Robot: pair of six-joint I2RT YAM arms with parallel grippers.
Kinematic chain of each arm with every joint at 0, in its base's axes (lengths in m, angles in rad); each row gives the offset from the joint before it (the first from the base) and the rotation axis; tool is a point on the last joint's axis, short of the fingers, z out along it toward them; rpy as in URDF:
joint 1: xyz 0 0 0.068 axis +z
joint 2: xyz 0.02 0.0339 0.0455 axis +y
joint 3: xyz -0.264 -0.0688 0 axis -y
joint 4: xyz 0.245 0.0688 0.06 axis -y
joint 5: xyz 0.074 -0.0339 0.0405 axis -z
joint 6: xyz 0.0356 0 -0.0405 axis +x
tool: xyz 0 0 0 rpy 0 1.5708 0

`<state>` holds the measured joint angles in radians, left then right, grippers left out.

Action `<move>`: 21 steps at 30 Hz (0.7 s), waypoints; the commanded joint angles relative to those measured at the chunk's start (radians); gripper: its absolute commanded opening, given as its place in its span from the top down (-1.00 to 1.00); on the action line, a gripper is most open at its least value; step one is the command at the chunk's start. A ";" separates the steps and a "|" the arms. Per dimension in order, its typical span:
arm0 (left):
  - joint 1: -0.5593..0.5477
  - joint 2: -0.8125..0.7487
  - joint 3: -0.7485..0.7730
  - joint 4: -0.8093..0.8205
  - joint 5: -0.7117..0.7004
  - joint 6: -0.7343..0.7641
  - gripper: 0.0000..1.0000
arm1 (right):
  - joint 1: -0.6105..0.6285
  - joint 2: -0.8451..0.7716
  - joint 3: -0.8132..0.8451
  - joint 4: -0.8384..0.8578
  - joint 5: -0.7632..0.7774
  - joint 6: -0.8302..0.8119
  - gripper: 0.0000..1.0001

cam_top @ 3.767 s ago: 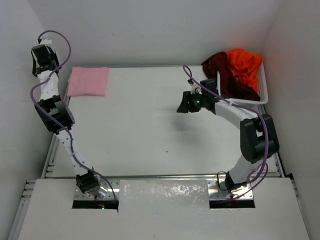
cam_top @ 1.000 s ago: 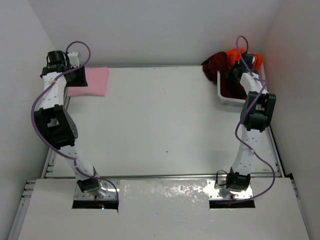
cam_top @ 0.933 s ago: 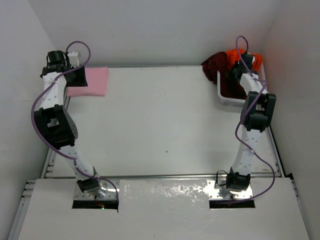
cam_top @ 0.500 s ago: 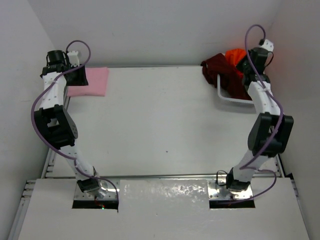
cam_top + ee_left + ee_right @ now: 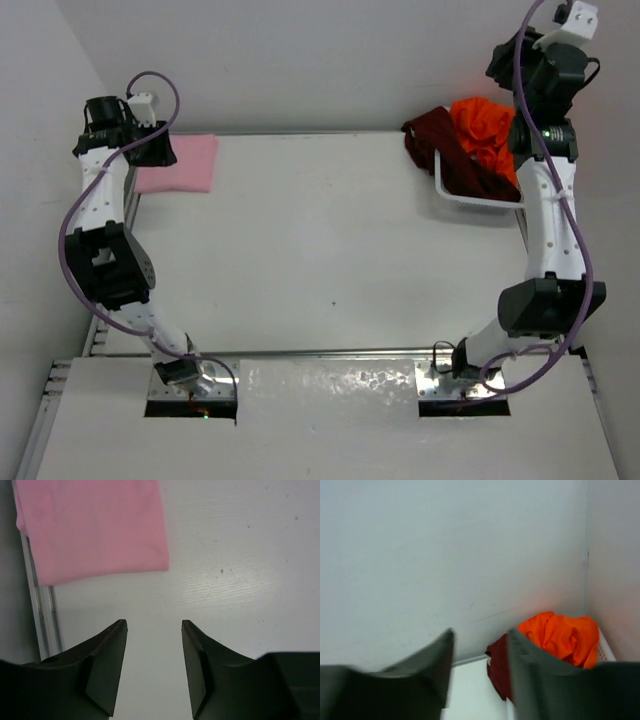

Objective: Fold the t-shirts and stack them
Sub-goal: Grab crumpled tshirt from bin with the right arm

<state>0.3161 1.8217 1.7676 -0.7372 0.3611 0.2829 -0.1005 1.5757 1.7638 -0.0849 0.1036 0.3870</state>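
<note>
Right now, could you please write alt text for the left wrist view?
A folded light pink cloth t-shirt lies flat at the upper left on the white table. Below it, the dark left gripper is open, holding nothing, apart from the shirt.

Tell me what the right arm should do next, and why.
Probably lower the right gripper onto the maroon shirt draped over the basket rim and grip it. Its jaws stand apart and empty high above the basket, the orange shirt lies bunched there too, and only the pink shirt lies folded.
</note>
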 commanded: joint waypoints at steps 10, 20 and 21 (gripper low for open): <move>0.006 -0.124 -0.068 0.038 -0.043 0.056 0.09 | -0.002 0.415 0.121 -0.371 -0.097 -0.145 -0.98; 0.006 -0.114 -0.080 0.032 -0.062 0.064 0.09 | -0.028 0.578 0.111 -0.302 -0.065 -0.114 -0.68; 0.006 -0.113 -0.085 0.033 -0.068 0.067 0.09 | -0.039 0.573 0.082 -0.274 -0.088 -0.108 -0.47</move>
<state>0.3161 1.7447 1.6962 -0.7292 0.3080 0.3347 -0.1146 2.1914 1.8305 -0.4461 0.0387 0.2607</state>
